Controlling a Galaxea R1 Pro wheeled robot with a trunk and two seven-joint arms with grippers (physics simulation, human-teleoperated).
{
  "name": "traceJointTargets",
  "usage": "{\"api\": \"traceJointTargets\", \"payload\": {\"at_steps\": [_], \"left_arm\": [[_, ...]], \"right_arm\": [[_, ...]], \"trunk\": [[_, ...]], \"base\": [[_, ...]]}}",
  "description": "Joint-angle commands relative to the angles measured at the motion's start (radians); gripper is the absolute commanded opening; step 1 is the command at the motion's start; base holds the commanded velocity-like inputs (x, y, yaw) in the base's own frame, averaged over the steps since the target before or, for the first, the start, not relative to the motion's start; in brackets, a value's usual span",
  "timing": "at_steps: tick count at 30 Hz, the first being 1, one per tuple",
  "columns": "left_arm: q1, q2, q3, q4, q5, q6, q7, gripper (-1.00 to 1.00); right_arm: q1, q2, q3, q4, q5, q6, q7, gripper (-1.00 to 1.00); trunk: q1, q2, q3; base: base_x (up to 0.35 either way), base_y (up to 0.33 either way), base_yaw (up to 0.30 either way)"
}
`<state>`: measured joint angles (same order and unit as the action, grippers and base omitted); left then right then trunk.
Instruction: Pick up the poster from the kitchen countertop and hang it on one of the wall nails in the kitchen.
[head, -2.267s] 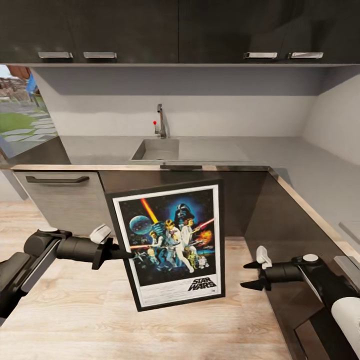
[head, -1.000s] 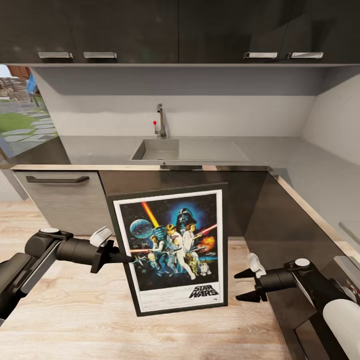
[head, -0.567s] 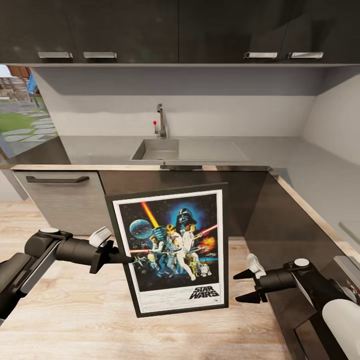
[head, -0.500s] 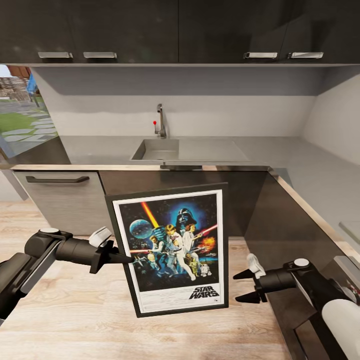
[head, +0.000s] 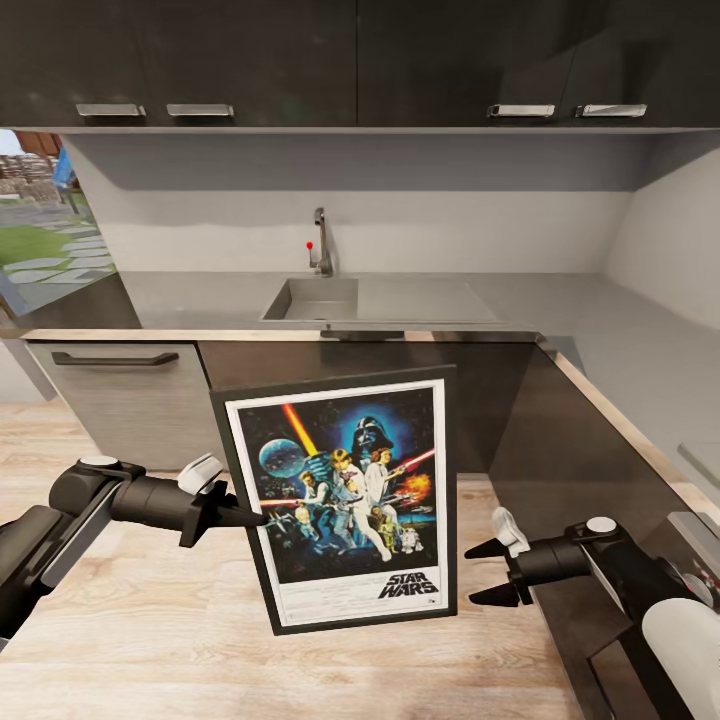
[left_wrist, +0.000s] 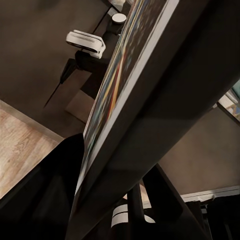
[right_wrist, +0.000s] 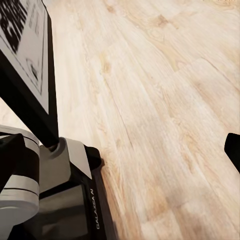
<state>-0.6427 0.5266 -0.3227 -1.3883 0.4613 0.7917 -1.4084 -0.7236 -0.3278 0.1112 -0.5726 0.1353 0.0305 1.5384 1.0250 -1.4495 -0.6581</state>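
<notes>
Head view: the black-framed Star Wars poster (head: 345, 500) hangs in the air in front of the dark lower cabinets (head: 470, 400), tilted a little, above the pale wooden floor (head: 180, 640).
Left pincer (head: 248, 516): clamped on the poster's left frame edge, at about mid-height.
Left wrist view: the poster's frame edge (left_wrist: 150, 110) runs between the dark fingers (left_wrist: 42, 200), one on each side.
Right pincer (head: 482, 574): jaws spread, holding nothing, just beside the poster's lower right corner and apart from it.
Beyond the pincers: the long grey kitchen countertop (head: 560, 310) with its steel sink (head: 312, 298) and tap (head: 321, 242), under dark upper cabinets (head: 300, 60).
Beside the right pincer: the counter's dark side panel (head: 570, 450), close by.
Right wrist view: the poster's lower corner (right_wrist: 30, 75) over the robot's base (right_wrist: 55, 200) and wooden floor.
</notes>
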Motion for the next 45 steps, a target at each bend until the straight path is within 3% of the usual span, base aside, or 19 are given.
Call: {"api": "traceJointTargets", "payload": {"at_steps": [1, 20, 25, 45], "left_arm": [[-0.001, 0.001, -0.002, 0.000, 0.007, 0.011, 0.000, -1.00], [-0.001, 0.001, -0.002, -0.001, 0.007, 0.011, 0.000, -1.00], [-0.001, 0.001, -0.002, 0.000, 0.007, 0.011, 0.000, -1.00], [-0.001, 0.001, -0.002, -0.001, 0.005, 0.010, 0.000, -1.00]], "right_arm": [[-0.001, -0.001, 0.003, -0.001, 0.001, 0.003, 0.002, 1.00], [-0.001, 0.034, 0.005, -0.001, 0.001, -0.025, 0.001, 1.00], [0.000, 0.036, 0.004, 0.000, 0.001, -0.064, 0.003, 1.00], [0.000, 0.037, 0.005, 0.002, -0.004, -0.073, 0.003, 1.00]], "trunk": [[0.000, -0.001, -0.001], [0.000, -0.001, -0.001], [0.000, -0.001, -0.001], [0.000, -0.001, -0.001]], "base": [[0.000, 0.000, 0.000], [0.000, 0.000, 0.000], [0.000, 0.000, 0.000], [0.000, 0.000, 0.000]]}}
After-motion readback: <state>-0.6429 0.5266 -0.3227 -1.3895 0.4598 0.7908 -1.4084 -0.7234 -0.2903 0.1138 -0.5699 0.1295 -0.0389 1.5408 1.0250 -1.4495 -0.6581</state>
